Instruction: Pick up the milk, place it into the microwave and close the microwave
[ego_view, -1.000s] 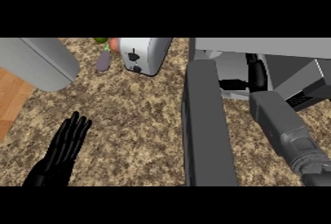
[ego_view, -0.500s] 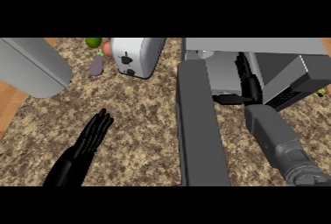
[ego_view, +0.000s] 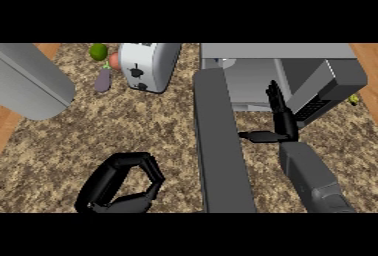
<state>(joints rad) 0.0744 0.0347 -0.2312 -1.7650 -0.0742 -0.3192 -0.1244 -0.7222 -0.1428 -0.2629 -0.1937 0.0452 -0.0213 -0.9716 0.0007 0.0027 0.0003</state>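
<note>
The right hand (ego_view: 280, 117) is standing at the mouth of the microwave (ego_view: 255, 82), at about 3 o'clock in the view, with straight fingers (ego_view: 275, 97) pointing up into the cavity and the thumb sticking out to the left; it is holding nothing. The open door (ego_view: 221, 150) is lying like a dark bar between the two arms, from the microwave down to 6 o'clock. The left hand (ego_view: 122, 185) is hanging over the desk (ego_view: 88, 130) at 7 o'clock, its fingers curled in, empty. A white edge is showing deep in the cavity, but I cannot tell if it is the milk. At 11 o'clock a toaster (ego_view: 148, 65) is standing, with an eggplant (ego_view: 102, 80) and a lime (ego_view: 98, 51) just beside it. A big grey pot (ego_view: 29, 82) is filling 9 o'clock.
</note>
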